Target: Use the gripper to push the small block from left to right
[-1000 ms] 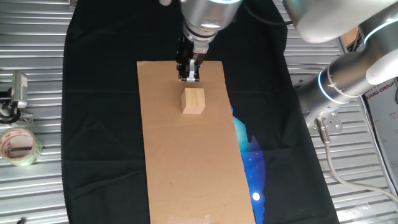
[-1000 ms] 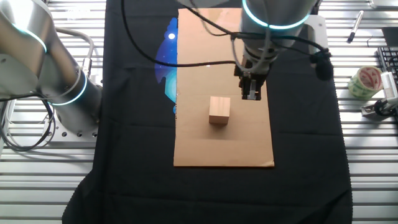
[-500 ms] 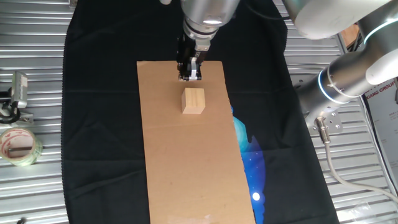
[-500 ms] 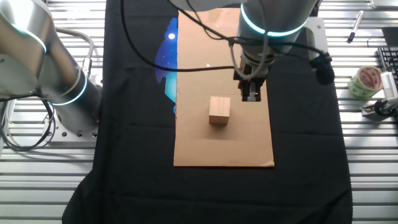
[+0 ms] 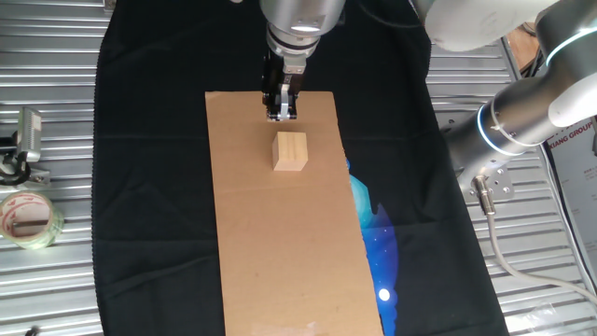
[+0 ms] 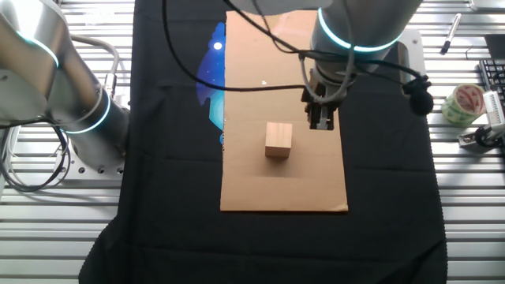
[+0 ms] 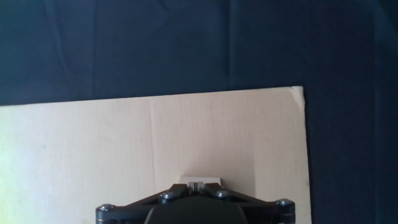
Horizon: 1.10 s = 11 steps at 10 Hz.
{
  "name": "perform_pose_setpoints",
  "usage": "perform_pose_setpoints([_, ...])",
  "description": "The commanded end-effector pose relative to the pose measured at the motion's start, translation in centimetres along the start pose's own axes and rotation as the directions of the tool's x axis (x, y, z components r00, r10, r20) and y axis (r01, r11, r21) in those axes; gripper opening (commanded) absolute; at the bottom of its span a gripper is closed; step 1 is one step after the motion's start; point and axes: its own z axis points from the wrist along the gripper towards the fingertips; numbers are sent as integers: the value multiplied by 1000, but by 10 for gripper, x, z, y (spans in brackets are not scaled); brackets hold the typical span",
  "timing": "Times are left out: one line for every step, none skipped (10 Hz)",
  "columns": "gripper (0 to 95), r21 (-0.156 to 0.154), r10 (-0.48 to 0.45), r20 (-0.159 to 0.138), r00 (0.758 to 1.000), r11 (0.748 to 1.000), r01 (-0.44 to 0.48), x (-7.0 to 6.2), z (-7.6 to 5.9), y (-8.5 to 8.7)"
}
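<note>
The small block (image 5: 290,151), a pale tan wooden cube, sits on the brown cardboard sheet (image 5: 280,243). It also shows in the other fixed view (image 6: 278,140). My gripper (image 5: 281,114) hangs from the large silver arm over the far end of the sheet, just behind the block with a small gap. In the other fixed view the gripper (image 6: 322,125) stands to the right of the block, apart from it. In the hand view the fingertips (image 7: 199,183) are pressed together and hold nothing. The block is partly in the hand view.
A second silver arm (image 5: 522,121) with a blue ring stands at the right. A roll of tape (image 5: 28,219) and a metal clip (image 5: 23,140) lie on the metal table at the left. A black cloth (image 5: 149,187) lies under the cardboard.
The arm above the gripper has shifted slightly, toward the left in one fixed view. The gripper tip has hardly moved. The block has not moved.
</note>
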Motion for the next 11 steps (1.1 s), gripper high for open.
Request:
perform_pose_setpoints([0,5,8,-40,999,1000,-8,3,-3,-1])
perform_pose_setpoints([0,8,-7,-41,999,1000,8,3,-3,-1])
perform_pose_setpoints([0,9,-12,-44,999,1000,13,3,-3,-1])
perform_pose_setpoints([0,14,-12,-55,998,1000,13,3,-3,-1])
perform_pose_setpoints([0,18,-15,-57,998,1000,17,3,-3,-1])
perform_pose_setpoints([0,22,-16,-57,998,1000,18,3,-3,-1])
perform_pose_setpoints([0,22,-12,-57,998,1000,13,3,-3,-1])
perform_pose_setpoints([0,27,3,-58,998,1000,-1,3,-3,-1])
perform_pose_setpoints([0,27,13,-56,998,1000,-12,3,-3,-1])
perform_pose_setpoints([0,29,15,-56,998,999,-14,4,-4,-2])
perform_pose_setpoints([0,23,13,-55,998,1000,-12,4,-5,-2])
